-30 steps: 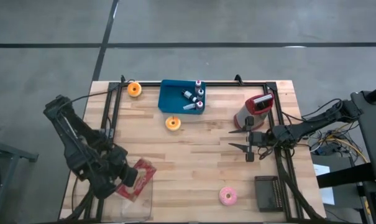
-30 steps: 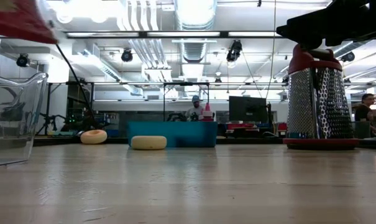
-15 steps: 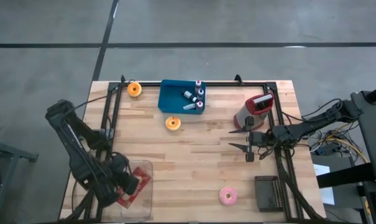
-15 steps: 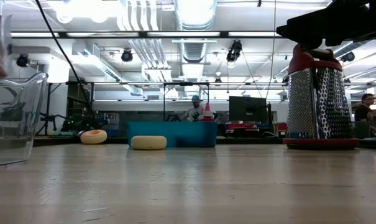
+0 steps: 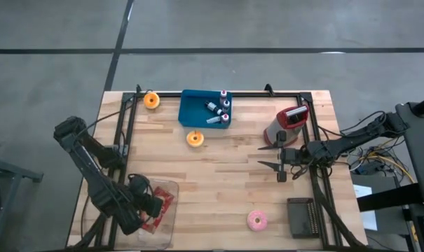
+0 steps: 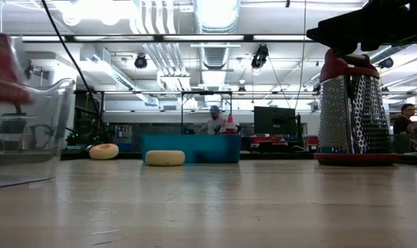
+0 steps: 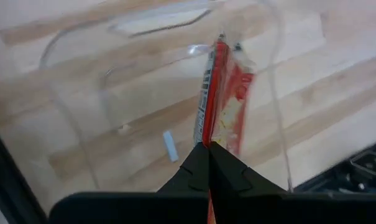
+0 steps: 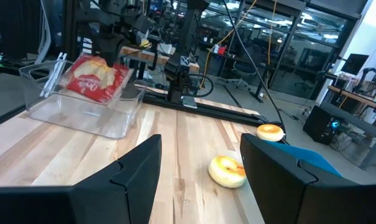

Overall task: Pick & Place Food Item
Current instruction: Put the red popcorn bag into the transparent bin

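Red snack bag [image 5: 160,207] pinched in left claw [image 5: 151,208], lowered into clear container [image 5: 171,187]; right claw [image 5: 265,157] open.

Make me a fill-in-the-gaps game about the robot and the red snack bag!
1. The left gripper is shut on the red ____.
2. The bag hangs inside the clear ____, near the table's corner.
3. The right gripper is ____ and holds nothing.
4. The blue tray stands near two ____ donuts.

Missing words: snack bag; container; open; orange

A metal grater [image 5: 289,122] stands near a blue bin [image 5: 204,108] holding small bottles [image 5: 219,110].
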Motion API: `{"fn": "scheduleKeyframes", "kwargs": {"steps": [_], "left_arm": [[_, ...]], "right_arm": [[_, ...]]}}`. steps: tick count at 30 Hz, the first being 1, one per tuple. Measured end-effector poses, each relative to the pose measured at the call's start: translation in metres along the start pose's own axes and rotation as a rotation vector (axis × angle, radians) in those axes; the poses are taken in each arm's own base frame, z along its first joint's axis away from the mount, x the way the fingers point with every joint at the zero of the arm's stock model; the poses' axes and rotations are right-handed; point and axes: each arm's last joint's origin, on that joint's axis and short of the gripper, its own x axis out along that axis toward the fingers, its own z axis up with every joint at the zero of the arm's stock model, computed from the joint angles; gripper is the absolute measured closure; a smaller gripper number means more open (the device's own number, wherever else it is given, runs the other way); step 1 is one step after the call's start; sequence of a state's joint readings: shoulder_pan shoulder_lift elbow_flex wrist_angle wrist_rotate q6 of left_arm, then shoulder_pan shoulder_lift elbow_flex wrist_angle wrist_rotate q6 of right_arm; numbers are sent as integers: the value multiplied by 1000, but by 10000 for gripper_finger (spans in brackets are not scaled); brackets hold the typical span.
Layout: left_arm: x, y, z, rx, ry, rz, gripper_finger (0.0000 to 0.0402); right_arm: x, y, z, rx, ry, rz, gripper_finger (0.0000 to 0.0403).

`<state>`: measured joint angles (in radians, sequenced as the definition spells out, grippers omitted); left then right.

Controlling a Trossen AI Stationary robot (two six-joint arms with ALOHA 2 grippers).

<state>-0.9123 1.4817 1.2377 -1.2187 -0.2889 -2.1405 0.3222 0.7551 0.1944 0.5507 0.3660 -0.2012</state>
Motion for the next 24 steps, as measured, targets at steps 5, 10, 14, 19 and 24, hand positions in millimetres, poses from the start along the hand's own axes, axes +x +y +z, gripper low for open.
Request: {"fn": "scheduleKeyframes", "kwargs": {"steps": [5,10,14,19,24], "left_arm": [[5,0,-4,-44,27,47,401],[6,-1,-4,-48,23,50,401],[6,-1,-4,-46,16,44,400],[5,-1,-3,-38,7,31,383],[5,-1,-3,-35,4,27,344]], "right_arm": [[0,0,0,0,0,1,186],[0,0,0,0,0,0,186],[0,0,0,0,0,0,186],[0,0,0,0,0,0,186],[0,0,0,0,0,0,186]]}}
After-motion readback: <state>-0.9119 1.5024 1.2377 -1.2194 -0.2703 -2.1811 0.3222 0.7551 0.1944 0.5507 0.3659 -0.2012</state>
